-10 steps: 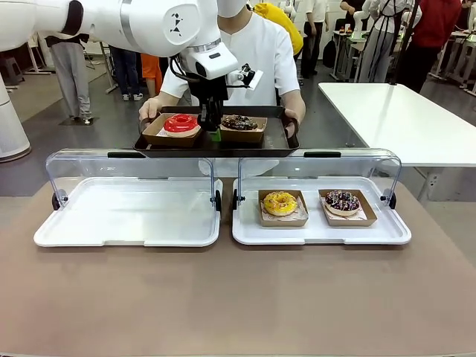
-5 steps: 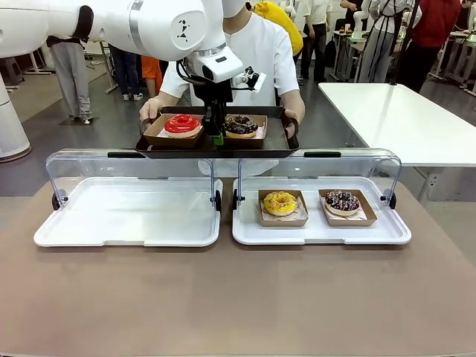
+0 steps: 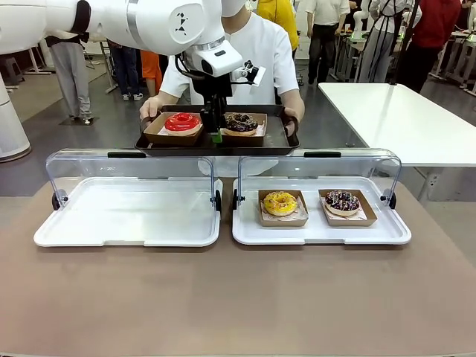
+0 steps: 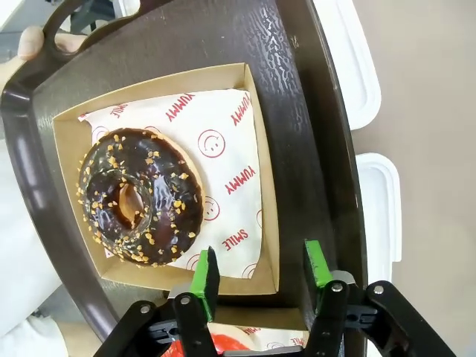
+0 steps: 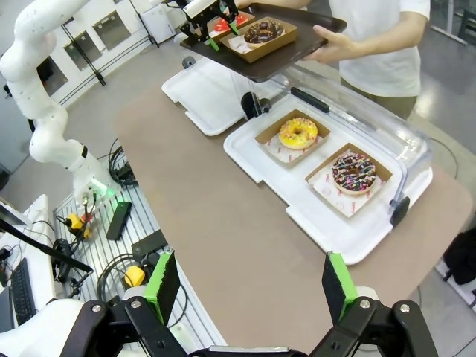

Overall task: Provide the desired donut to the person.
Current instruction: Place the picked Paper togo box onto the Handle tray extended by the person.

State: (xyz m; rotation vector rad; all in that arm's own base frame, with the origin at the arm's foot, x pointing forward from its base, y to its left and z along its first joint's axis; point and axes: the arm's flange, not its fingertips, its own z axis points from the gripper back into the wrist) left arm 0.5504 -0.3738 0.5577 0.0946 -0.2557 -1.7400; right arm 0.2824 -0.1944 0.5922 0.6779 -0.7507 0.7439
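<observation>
The person (image 3: 256, 44) in a white shirt holds a dark tray (image 3: 216, 143) at the far side. On it sit a red donut (image 3: 181, 123) and a chocolate nut-topped donut (image 3: 241, 123), each in a cardboard box. My left gripper (image 3: 216, 132) hangs between the two boxes, open. In the left wrist view the chocolate donut (image 4: 140, 197) lies on printed paper in its box (image 4: 260, 149). The left gripper (image 4: 259, 268) straddles the box's near wall with its green pads apart from it. My right gripper (image 5: 253, 286) stands open, high above the table, holding nothing.
Two white display trays with raised clear lids sit on the brown table. The right one (image 3: 320, 234) holds a yellow donut (image 3: 280, 202) and a sprinkled chocolate donut (image 3: 342, 200). The left one (image 3: 126, 216) has bare space. A white table (image 3: 401, 119) stands at the right.
My left gripper has opened and let go of the chocolate donut's box, which now rests on the person's tray. The gripper and tray have risen slightly.
</observation>
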